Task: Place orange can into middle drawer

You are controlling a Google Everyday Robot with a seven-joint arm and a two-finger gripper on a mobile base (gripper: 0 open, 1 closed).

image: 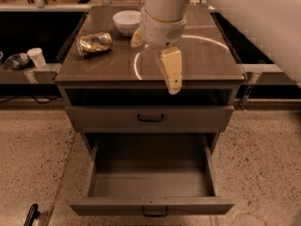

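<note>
Gripper (172, 81) at the front edge of the surface (207, 62); whether it is wide or narrow cannot be told. Orange can (94, 43) lies to its left, and the middle drawer (150, 185) stands open below.

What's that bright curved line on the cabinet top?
Camera view: it is glare, likely a lamp reflected in the glossy cabinet top, curving behind the gripper, which hangs over the front edge. Camera view: the orange can glints too, while the open middle drawer below lies in dull, even shade.
</note>
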